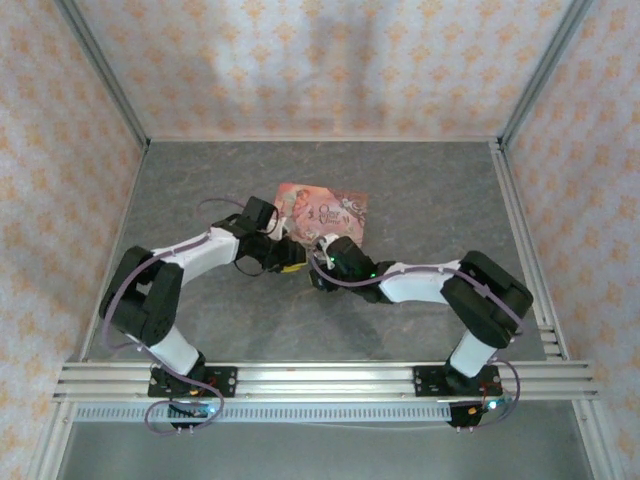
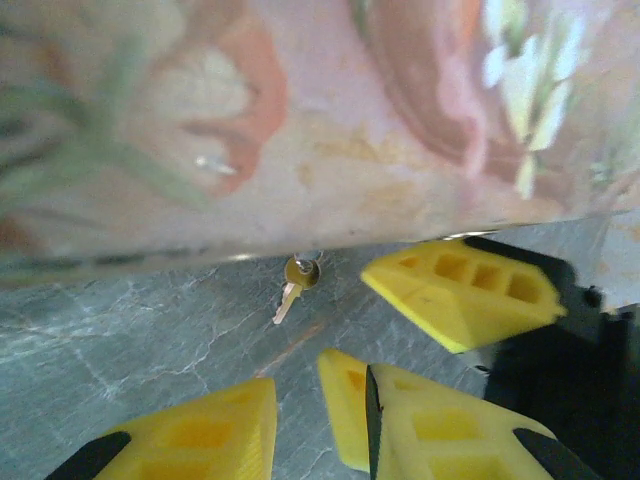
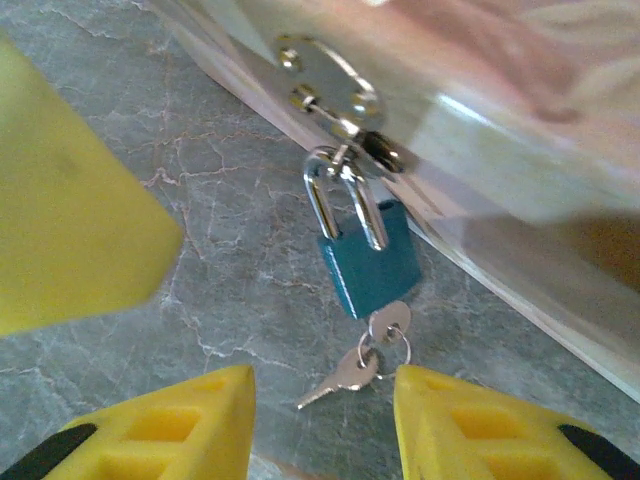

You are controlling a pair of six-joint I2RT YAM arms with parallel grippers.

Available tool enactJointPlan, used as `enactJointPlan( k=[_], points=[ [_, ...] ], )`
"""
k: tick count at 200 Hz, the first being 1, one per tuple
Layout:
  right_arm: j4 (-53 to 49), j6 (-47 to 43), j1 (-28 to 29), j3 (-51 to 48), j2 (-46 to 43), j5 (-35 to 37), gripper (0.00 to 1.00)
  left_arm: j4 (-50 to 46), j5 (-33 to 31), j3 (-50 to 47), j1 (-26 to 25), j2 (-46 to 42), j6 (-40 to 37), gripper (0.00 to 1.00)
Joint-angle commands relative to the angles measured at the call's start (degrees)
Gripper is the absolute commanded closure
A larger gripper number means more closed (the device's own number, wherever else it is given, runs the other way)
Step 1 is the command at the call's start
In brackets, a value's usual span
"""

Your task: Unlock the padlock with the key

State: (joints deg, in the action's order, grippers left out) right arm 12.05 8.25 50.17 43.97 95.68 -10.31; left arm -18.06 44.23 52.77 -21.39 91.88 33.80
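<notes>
Both the left pincer (image 2: 318,400) and right pincer (image 3: 322,388) gape empty beside padlock (image 3: 370,265), key (image 3: 343,377).

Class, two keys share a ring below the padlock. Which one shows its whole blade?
The lower key, lying flat on the table, blade pointing left. The other key shows just its round head, tight under the blue padlock.

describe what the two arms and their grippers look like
Both the left arm and right arm have white links between chunky black joints, with thin purple cables looping alongside. The left gripper and right gripper carry yellow wedge-shaped fingers with moulded pockets and black backs.
</notes>
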Motion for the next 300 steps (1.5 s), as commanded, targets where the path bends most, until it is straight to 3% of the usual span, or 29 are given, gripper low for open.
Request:
enactJointPlan(
  k=[1,83,163,300],
  points=[
    [1.4,-1.6,1.9,2.7,2.0,7.5,0.59,-2.1,-1.8,-0.9,1.4,-3.4,-0.2,0.70],
    [1.7,-2.0,3.6,5.6,8.1,15.4,0.63,-5.4,-4.1,0.1,5.6,-10.0,-0.7,0.68],
    [3.1,-8.8,3.6,2.5,5.7,12.9,1.00,-6.5,-12.4,5.8,7.9,-10.8,-0.6,0.66],
    [-1.6,-28.7,3.6,2.3,0.1,12.2,1.00,-8.7,-27.3,13.7,8.6,-0.8,-2.1,0.66]
  ],
)
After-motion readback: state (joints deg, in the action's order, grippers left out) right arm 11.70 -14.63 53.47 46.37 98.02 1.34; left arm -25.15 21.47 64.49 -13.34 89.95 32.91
